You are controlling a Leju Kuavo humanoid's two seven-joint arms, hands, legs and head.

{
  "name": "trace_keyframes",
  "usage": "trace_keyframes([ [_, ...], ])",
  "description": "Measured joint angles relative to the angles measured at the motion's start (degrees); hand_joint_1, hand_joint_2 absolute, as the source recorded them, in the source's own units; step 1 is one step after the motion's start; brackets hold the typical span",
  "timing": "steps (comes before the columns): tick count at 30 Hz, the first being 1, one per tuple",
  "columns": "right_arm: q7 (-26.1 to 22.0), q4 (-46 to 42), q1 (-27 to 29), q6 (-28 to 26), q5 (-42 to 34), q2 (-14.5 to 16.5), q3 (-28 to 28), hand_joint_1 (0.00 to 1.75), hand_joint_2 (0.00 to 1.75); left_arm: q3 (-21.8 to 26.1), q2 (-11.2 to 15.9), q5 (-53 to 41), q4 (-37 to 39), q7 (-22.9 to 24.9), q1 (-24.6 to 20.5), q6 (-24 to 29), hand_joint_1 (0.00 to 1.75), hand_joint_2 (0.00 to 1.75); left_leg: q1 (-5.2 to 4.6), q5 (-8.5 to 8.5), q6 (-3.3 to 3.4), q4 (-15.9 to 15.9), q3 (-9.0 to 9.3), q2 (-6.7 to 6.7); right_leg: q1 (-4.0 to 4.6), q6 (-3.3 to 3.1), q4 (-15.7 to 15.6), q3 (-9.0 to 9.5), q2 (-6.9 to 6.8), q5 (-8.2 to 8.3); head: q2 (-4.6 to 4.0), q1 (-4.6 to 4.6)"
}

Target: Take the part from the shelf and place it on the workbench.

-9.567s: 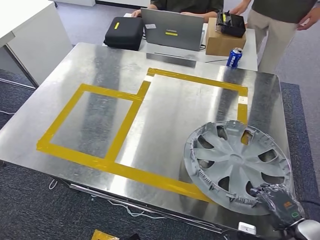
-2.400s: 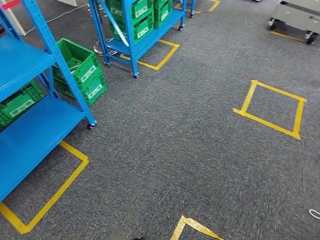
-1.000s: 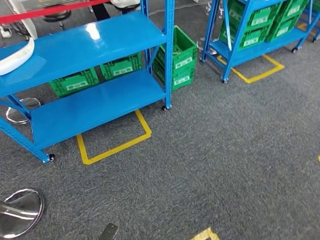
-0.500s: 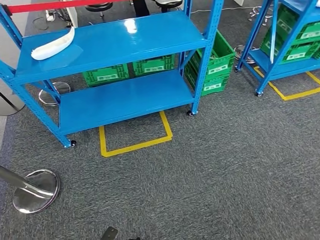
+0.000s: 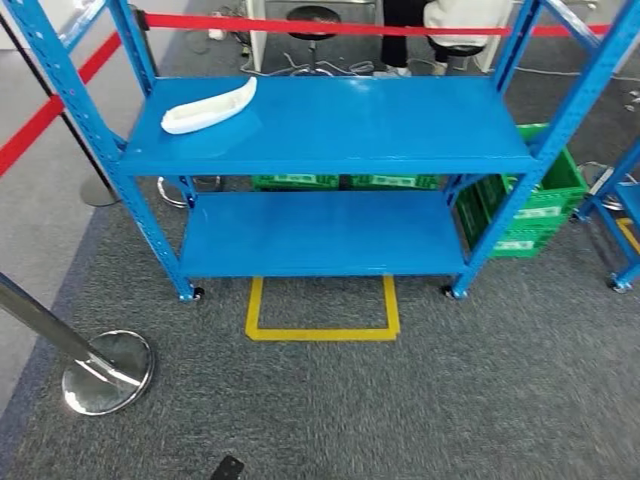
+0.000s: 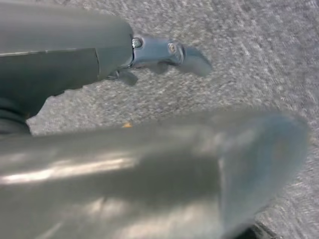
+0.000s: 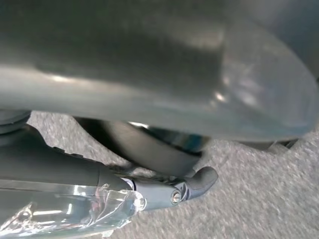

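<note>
Nearest: both arms hang by the body. Left hand (image 6: 112,149) over grey carpet, fingers apart, holding nothing. Right hand (image 7: 150,89) likewise over carpet; one dark finger sticks out, nothing in it as far as I can see, but w/ the thumb blocking the rest I can't tell if it's spread or curled.

Next out: carpet (image 5: 453,400), a chrome stanchion base (image 5: 108,372) to the left, then a yellow tape box (image 5: 322,310) on the floor just in front of the shelf (image 5: 332,125). Blue rack, two decks.

The part (image 5: 209,106), white, long, curved, lies on the top deck toward its left end, near the back-left post.

Step in hand, my read: approach. To do it well, stop squarely at the tape box, then favour the left arm since the part sits left of centre; grip mid-length so it doesn't tip.

Beyond: green crates (image 5: 528,210) behind and right of the rack, red barrier tape (image 5: 317,24), stools and a seated person (image 5: 430,25) at the back.
</note>
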Motion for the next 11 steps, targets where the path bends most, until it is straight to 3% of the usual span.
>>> trace_keyframes([
  [1, 0.5, 0.2, -0.3, 0.2, -0.1, 0.0, -0.2, 0.00, 0.00, -0.1, 0.0, -0.2, 0.0, -0.1, 0.0, -0.1, 0.00, 0.00, -0.02, -0.67, -0.40, -0.1, 0.79, -0.40, -0.05, -0.58, -0.9, 0.00, 0.32, 2.65, 0.00, 0.04],
  [3, 1.7, 0.2, -1.1, 0.6, -0.3, 0.0, -0.6, 0.00, 0.00, -0.3, 0.0, -0.6, 0.0, -0.5, -0.3, -0.3, 0.00, 0.00, -0.05, 0.62, -1.12, 1.9, 0.56, -0.13, 0.07, -1.89, -0.7, 1.47, -0.56, 1.66, 0.01, -0.19],
  [5, 2.4, 0.1, -1.4, 1.0, -0.4, 0.0, -0.7, 0.00, 0.00, -0.5, 0.1, -0.7, 0.0, -0.7, -0.8, -0.3, 0.00, 0.00, -0.34, 3.89, -1.90, 9.4, -3.36, 3.28, -0.04, -2.66, -1.5, 4.04, -1.85, 0.26, 0.01, -0.47],
  [6, 2.5, 0.2, -1.3, 1.2, -0.4, 0.0, -0.8, 0.00, 0.00, -0.6, 0.1, -0.8, 0.0, -0.7, -0.9, -0.3, 0.00, 0.00, -0.49, 4.16, -2.30, 13.4, -6.12, 5.31, -0.07, -2.85, -2.1, 5.70, -2.55, -0.46, 0.02, -0.69],
  [7, 2.7, 0.2, -1.3, 1.3, -0.5, 0.0, -1.0, 0.00, 0.00, -0.6, 0.1, -0.8, 0.0, -0.7, -1.0, -0.2, 0.00, 0.00, -0.57, 2.77, -2.55, 16.1, -8.79, 6.80, -0.06, -2.99, -2.8, 7.49, -3.22, -1.17, 0.02, -0.89],
  [8, 2.8, 0.2, -1.3, 1.3, -0.5, 0.0, -1.2, 0.00, 0.00, -0.6, 0.1, -0.9, 0.0, -0.6, -0.9, -0.1, 0.00, 0.00, -0.63, -0.01, -2.60, 17.6, -11.15, 7.36, -0.02, -3.09, -3.6, 9.32, -3.83, -1.90, 0.02, -0.97],
  [10, 2.9, 0.2, -1.3, 1.3, -0.6, 0.0, -1.5, 0.00, 0.00, -0.6, 0.1, -1.1, 0.0, -0.5, -0.8, 0.1, 0.00, 0.00, -0.78, -5.88, -2.20, 17.3, -14.67, 7.55, 0.10, -3.23, -5.3, 13.07, -4.86, -3.46, 0.02, -1.11],
  [11, 2.9, 0.2, -1.3, 1.3, -0.6, 0.0, -1.6, 0.00, 0.00, -0.6, 0.1, -1.1, 0.0, -0.4, -0.8, 0.1, 0.00, 0.00, -0.84, -7.25, -2.05, 17.0, -15.42, 7.55, 0.13, -3.25, -5.8, 13.99, -5.08, -3.84, 0.02, -1.16],
])
